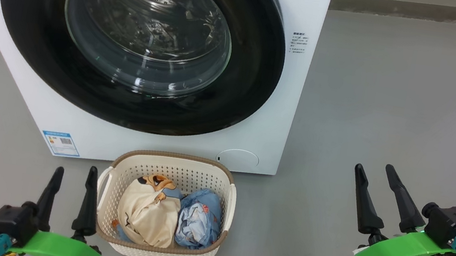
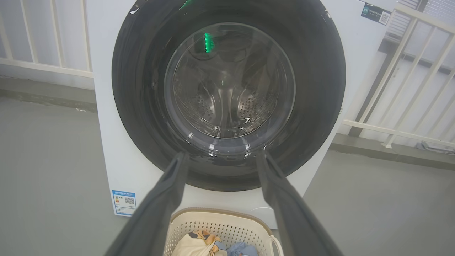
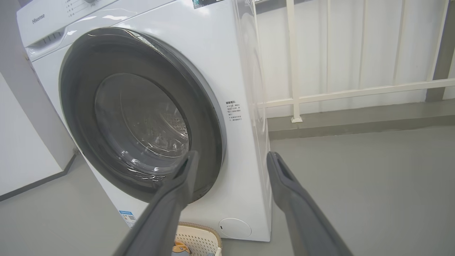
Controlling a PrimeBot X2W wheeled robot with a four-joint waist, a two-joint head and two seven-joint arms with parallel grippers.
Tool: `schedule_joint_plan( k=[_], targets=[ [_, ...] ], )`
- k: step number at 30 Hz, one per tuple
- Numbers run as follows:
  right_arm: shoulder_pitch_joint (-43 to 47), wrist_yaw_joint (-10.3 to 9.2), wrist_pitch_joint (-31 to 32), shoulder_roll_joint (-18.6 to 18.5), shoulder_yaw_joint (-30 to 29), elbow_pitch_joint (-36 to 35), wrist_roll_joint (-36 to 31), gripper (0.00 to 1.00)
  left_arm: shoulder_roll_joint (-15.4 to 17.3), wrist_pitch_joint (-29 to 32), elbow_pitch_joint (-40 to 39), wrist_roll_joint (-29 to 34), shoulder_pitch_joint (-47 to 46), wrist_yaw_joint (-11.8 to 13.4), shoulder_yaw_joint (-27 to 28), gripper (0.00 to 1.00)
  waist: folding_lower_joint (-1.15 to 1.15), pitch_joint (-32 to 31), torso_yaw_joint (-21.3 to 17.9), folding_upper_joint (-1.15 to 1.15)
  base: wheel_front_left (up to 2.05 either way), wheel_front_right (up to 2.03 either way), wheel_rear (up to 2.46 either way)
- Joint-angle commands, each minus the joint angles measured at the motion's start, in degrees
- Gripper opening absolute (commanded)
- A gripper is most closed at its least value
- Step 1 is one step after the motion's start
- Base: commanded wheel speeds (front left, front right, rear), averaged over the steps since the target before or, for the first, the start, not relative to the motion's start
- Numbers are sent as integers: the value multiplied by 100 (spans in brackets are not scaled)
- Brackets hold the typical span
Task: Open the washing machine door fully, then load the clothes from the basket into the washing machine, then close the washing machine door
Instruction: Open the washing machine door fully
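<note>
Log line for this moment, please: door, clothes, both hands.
washing machine door: not swung open, untouched | clothes: both in basket | left hand: open, empty | right hand: open, empty

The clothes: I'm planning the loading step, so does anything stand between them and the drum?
Yes: the washing machine door covers the opening of the washing machine, just behind the basket that holds the clothes. Nothing else visible stands between.

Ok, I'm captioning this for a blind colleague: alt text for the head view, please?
White washing machine, round black-rimmed door closed; before it a cream basket holds the clothes. The left gripper and right gripper flank the basket, jaws open.
</note>
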Motion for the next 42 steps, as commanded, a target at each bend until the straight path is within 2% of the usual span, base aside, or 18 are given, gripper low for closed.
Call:
schedule_joint_plan(
  k=[1, 15, 20, 21, 23, 25, 32, 42],
  targets=[
    [-236, 33, -70, -50, 60, -75, 94, 100, 72, -37, -102, 4, -249, -11, 173, 100, 0, 26, 7, 0, 0, 0, 0],
    [-689, 33, -70, -136, -225, 282, 628, 100, 48, -37, -323, 3, -316, 6, 143, 100, 0, 379, 123, 0, 0, 0, 0],
    [-1042, 33, -70, -213, -239, 498, 1514, 100, 42, -37, -464, 52, -397, -8, 105, 100, 0, 596, 218, 0, 0, 0, 0],
    [-1115, 33, -70, -263, -220, 537, 1648, 95, 41, -37, -481, 57, -407, -12, 98, 100, 0, 634, 233, 0, 0, 0, 0],
    [-1268, 33, -70, -348, -152, 589, 1927, 42, 40, -37, -500, 78, -431, -19, 84, 100, 0, 716, 258, 0, 0, 0, 0],
    [-1438, 33, -70, -473, -18, 621, 2111, 0, 40, -37, -518, 88, -461, -27, 75, 100, 0, 803, 277, 0, 0, 0, 0],
    [-2145, 33, 20, -782, 249, 694, 3184, 0, 39, -37, -613, 100, -632, -52, 55, 100, 0, 1163, 347, 0, 0, 0, 0],
    [-3318, 33, 879, -1060, 433, 907, 4836, 0, 39, -37, -731, 135, -822, -73, 80, 100, 0, 1637, 483, 0, 0, 0, 0]
  ],
)
